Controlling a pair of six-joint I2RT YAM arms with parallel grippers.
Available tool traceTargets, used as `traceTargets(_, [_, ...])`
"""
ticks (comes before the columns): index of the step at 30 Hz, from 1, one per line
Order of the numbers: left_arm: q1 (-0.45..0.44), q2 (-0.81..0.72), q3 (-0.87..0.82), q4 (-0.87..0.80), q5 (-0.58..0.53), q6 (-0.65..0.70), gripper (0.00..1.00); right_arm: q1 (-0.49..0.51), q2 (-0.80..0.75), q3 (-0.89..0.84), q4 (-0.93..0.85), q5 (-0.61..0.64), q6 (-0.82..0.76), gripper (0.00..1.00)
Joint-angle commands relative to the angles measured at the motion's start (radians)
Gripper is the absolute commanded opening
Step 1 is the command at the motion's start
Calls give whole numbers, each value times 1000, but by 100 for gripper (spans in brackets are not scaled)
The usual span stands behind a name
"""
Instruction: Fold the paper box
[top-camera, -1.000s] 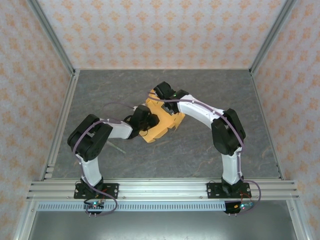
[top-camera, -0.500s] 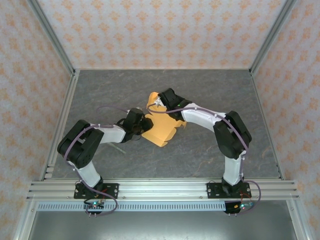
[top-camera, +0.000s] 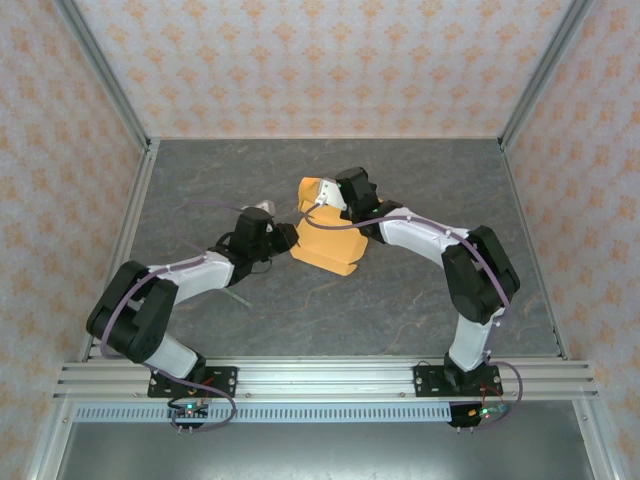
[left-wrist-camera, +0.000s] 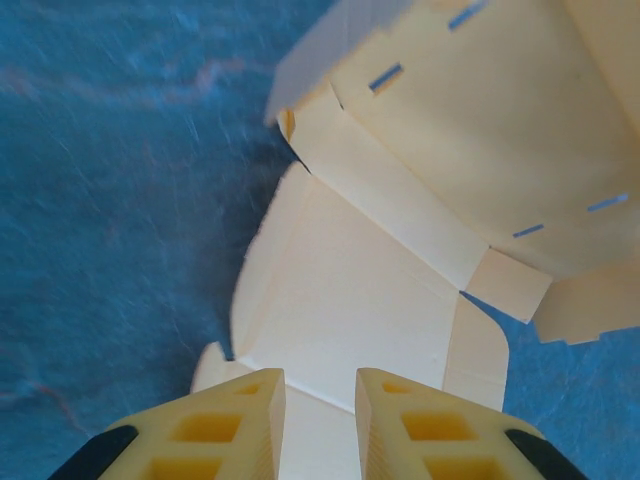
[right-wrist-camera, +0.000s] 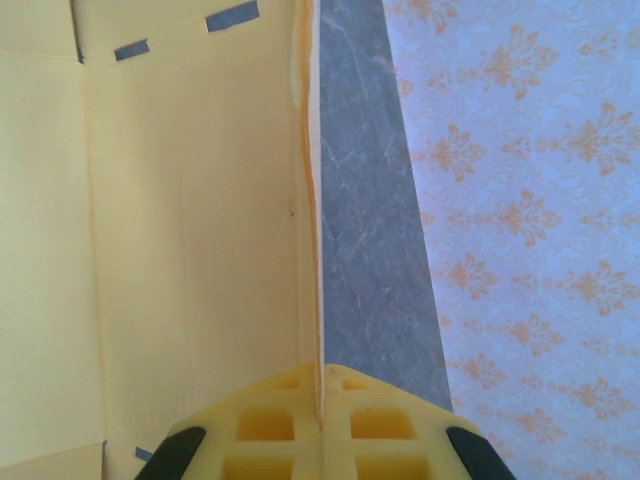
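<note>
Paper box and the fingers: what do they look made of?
The paper box looks like thin matte paperboard, pale orange-yellow: crisp creases, die-cut slots and a thin edge. The right fingers and left fingers look like matte yellow plastic with hollow square cells; rigid or rubbery, I cannot tell.

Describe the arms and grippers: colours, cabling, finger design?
Both arms match. The left arm and right arm have white link shells with bulky black joint housings, and a thin purple cable runs loosely along each. The left gripper and right gripper carry yellow wedge-shaped fingers with square recessed pockets, on black mounts. No markings are legible.
</note>
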Motion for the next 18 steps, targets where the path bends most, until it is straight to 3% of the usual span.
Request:
traceTargets(1, [47, -55, 51, -94, 29, 85, 27, -12, -40, -14, 30, -64, -26, 0])
traceTargets(8, [51, 14, 253, -252, 145, 251, 34, -47, -67, 34, -102, -179, 70, 0])
traceTargets(13, [49, 80, 258, -187, 206, 355, 44, -103, -71, 121, -281, -300, 160, 0])
traceTargets(18, [-11, 130, 314, -207, 228, 512, 46, -162, -57, 232, -478, -452, 234, 0])
